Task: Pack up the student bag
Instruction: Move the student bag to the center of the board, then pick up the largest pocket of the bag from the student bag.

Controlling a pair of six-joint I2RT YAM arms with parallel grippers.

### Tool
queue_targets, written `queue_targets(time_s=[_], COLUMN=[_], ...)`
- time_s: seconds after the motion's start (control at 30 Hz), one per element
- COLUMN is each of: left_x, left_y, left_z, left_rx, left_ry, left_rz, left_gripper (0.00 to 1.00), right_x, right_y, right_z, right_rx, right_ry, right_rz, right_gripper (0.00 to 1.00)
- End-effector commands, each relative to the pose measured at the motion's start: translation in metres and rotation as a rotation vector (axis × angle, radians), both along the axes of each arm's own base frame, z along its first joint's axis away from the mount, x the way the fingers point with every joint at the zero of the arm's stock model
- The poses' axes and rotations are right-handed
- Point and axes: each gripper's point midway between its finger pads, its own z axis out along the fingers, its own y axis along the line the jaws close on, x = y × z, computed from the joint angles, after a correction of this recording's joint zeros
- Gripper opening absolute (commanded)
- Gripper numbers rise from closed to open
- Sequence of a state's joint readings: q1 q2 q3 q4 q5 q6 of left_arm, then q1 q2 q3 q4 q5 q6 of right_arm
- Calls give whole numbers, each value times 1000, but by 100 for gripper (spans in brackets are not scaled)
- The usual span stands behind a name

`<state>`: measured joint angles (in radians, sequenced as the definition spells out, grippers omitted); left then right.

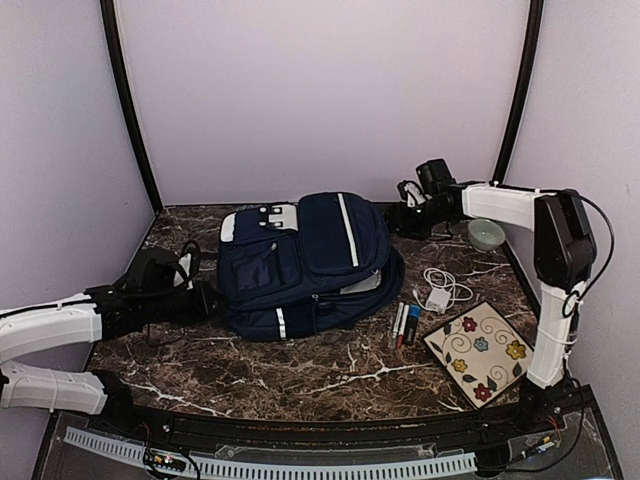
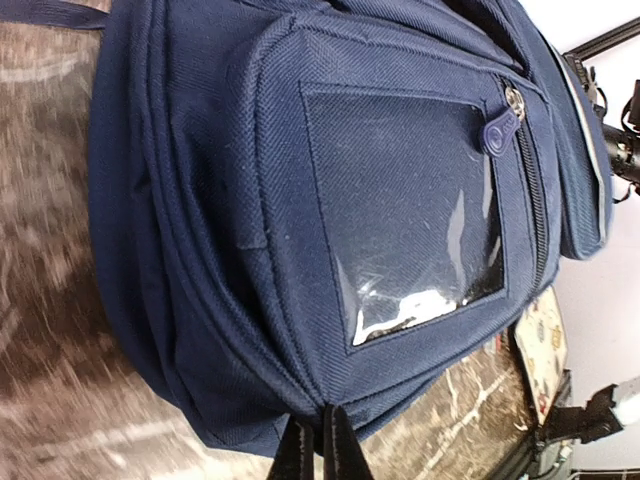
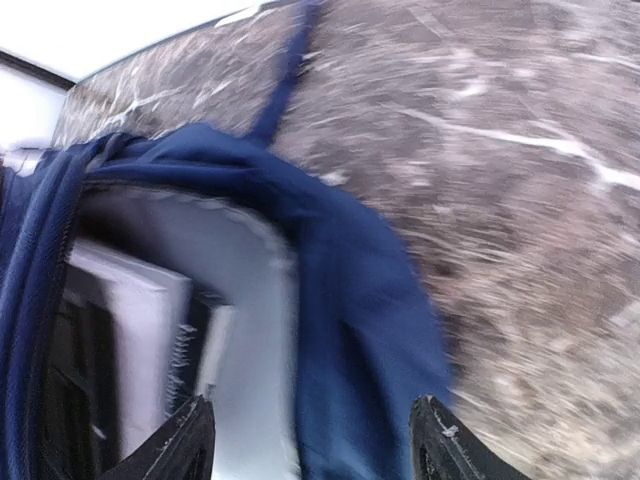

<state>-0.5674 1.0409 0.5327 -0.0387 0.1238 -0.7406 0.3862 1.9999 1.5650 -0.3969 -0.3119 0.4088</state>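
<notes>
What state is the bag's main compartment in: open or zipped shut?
Open. In the right wrist view the student bag gapes, showing pale lining and book-like items inside.

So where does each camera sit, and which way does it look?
Top: above and behind, looking down at the table; left arm and right arm show.
Left wrist: on that arm, facing the backpack, its window pocket; closed fingertips show.
Right wrist: on that arm, facing the backpack's open mouth; spread fingertips show.
Shared: all three see the backpack.

Table [image 1: 300, 375] — bag [image 1: 310, 260], pens [image 1: 404, 322], charger [image 1: 438, 298], floral board [image 1: 482, 350], bowl [image 1: 486, 234].
</notes>
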Motion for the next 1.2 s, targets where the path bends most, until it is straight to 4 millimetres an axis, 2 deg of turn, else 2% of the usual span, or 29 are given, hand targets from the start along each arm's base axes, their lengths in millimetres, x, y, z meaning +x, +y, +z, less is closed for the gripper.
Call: queue_targets(time_s=[0.0,0.13,0.17,0.2,0.33,0.43,0.5,0.57,0.7,0.77,0.8,0.87,1.07,1.17], left_x=[-27,-29,-28,-28,-28,-29,-30,-31,-32,-32,-33,-33,-31,-30], left_y=[6,1,-2,-5,-14,-15,-15,-16,-19,-20,-21,-21,-23,-25], left_z=[-8,7,11,13,20,24,25,25,23,23,23,23,24,27], left_rx=[-54,-48,-48,-49,-63,-66,-62,-56,-52,-53,-53,-52,-43,-43], left_ry=[45,-9,-16,-18,-23,-36,-38,-36,-28,-30,-30,-31,-37,-44], left_rz=[124,115,107,94,70,70,64,58,49,47,47,50,44,38], left_gripper=[0,0,0,0,0,0,0,0,0,0,0,0,0,0], right_x=[-5,-30,-37,-53,-128,-182,-214,-232,-239,-236,-234,-229,-219,-216], right_y=[-63,-119,-123,-120,-35,32,71,99,139,146,148,153,175,182], right_z=[23,45,53,62,72,84,75,58,37,24,27,15,3,-4], right_rx=[-38,-168,-196,-210,-179,19,133,124,95,68,72,48,16,-10], right_ry=[-40,-110,-139,-175,-304,-371,-356,-324,-284,-268,-279,-276,-282,-269], right_rz=[-109,-257,-283,-287,-90,18,106,167,253,253,252,252,295,312], right_gripper=[67,63,60,57,44,36,34,34,34,34,34,35,41,34])
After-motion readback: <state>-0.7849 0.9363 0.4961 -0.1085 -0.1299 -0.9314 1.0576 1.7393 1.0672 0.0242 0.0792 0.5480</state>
